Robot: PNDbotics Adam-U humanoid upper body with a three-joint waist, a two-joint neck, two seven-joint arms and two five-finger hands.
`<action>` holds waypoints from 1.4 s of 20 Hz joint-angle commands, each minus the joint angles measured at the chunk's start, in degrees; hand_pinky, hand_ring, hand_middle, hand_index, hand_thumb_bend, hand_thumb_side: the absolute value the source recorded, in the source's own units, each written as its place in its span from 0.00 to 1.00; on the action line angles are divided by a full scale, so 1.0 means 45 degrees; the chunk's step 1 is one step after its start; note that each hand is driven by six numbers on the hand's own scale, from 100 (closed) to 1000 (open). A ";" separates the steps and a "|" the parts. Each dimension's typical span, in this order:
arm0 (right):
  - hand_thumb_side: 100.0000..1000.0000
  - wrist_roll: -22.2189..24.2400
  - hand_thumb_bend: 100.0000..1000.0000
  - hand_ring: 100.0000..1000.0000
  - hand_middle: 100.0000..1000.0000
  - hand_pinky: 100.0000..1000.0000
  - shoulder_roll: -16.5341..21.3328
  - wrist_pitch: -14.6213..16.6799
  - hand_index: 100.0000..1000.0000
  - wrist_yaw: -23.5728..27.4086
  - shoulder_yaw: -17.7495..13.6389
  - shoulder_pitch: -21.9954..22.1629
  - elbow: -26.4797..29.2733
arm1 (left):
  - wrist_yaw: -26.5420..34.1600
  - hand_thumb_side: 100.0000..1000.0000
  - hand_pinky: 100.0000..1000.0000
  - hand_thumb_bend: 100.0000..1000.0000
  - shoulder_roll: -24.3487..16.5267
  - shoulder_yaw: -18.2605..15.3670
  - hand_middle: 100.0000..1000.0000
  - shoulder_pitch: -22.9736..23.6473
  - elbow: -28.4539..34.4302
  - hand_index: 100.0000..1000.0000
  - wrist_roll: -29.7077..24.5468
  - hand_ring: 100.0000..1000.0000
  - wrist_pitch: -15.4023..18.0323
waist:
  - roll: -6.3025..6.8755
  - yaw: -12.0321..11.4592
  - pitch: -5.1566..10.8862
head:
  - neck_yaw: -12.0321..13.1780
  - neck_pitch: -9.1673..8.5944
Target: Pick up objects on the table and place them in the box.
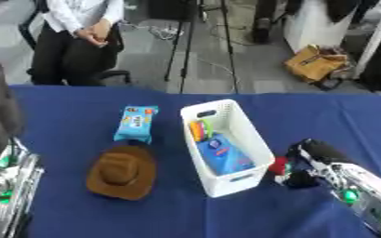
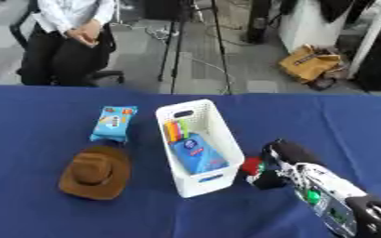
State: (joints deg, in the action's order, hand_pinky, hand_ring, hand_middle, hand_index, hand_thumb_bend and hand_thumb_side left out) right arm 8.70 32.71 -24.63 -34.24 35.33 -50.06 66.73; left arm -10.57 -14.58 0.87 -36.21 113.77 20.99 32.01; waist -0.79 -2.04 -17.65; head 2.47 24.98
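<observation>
Right arm: enters from the lower right corner, silver and black, with a green spot on the forearm.
Right hand [image 2: 277,162]: right of centre, lower half of the frame, just beside the box's right wall; its black fingers curl round a red thing [image 2: 252,164], though what that thing is cannot be made out.
Left hand [image 1: 0,186]: dark grey, shows above metal parts at the left edge of the left eye view; whether its fingers are spread or closed I cannot tell.
Hat [image 1: 122,172]: brown, brim flat on the cloth, lower left of centre, left of the box and apart from it.
Box [image 1: 251,135]: white, with slotted handles, at frame centre, long side running up and down the frame.
Box contents: a blue packet [image 1: 223,155] lies in the near part; yellow and green items [image 1: 200,128] stand at the far end.
Snack pack [image 1: 136,122]: light blue, flat on the cloth, just above the hat, left of the box.
Table [image 1: 80,100]: covered in dark blue cloth, filling the lower half.
</observation>
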 commanded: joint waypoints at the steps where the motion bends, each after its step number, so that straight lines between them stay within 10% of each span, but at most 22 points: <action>1: 0.43 -0.0013 0.42 0.83 0.52 0.84 0.0326 -0.0044 0.65 -0.0083 -0.0118 -0.0128 0.0119 | 0.0046 1.00 0.89 0.00 -0.0104 -0.0106 0.87 -0.0202 0.0182 0.98 0.0030 0.94 0.0011 | 0.0029 0.0001 0.0199 | -0.0031 -0.0073; 28: 0.44 -0.0456 0.32 0.81 0.47 0.83 0.0431 -0.0317 0.60 0.0064 -0.0160 -0.0146 0.0262 | 0.0050 1.00 0.89 0.00 -0.0102 -0.0111 0.87 -0.0235 0.0182 0.98 0.0010 0.94 0.0006 | 0.0049 0.0023 0.0200 | -0.0041 -0.0082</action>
State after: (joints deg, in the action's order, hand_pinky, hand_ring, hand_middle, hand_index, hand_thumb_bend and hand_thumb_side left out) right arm 6.88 32.74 -25.92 -34.17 35.31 -49.87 66.79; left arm -10.57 -14.58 0.87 -36.29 113.77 20.99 32.01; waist -0.67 -1.99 -17.69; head 2.31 24.98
